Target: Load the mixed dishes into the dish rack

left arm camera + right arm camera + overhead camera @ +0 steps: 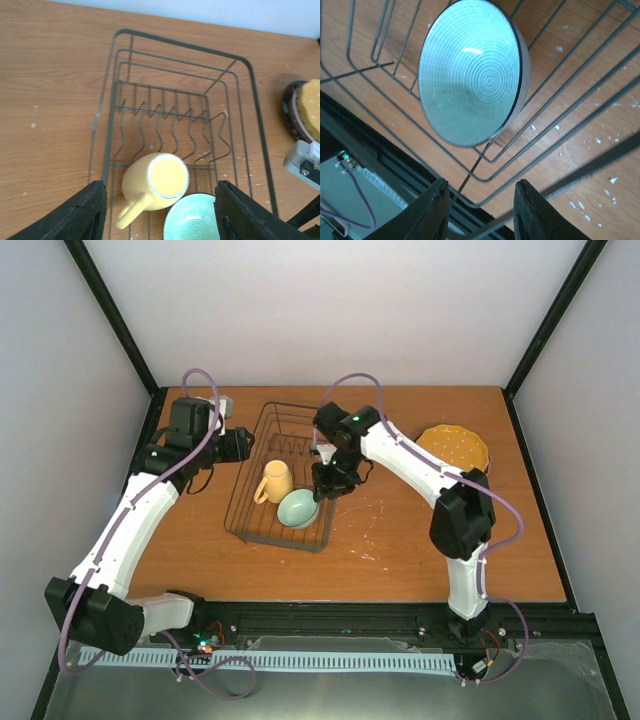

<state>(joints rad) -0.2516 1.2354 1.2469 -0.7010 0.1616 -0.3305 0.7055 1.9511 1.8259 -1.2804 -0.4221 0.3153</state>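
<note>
The dark wire dish rack lies mid-table. In its near end are a yellow mug upside down and a pale mint-green bowl, tilted in the near right corner. My right gripper is open and empty just above and right of the bowl, its fingers over the rack's corner wires. My left gripper is open and empty at the rack's far left side, looking down at the mug and bowl. The orange white-dotted plate tops a stack at the right; the plates under it are mostly hidden.
The rack's far half holds only its upright wire dividers. The plate stack shows a dark rim at the right edge of the left wrist view. Black frame posts and pale walls enclose the wooden table.
</note>
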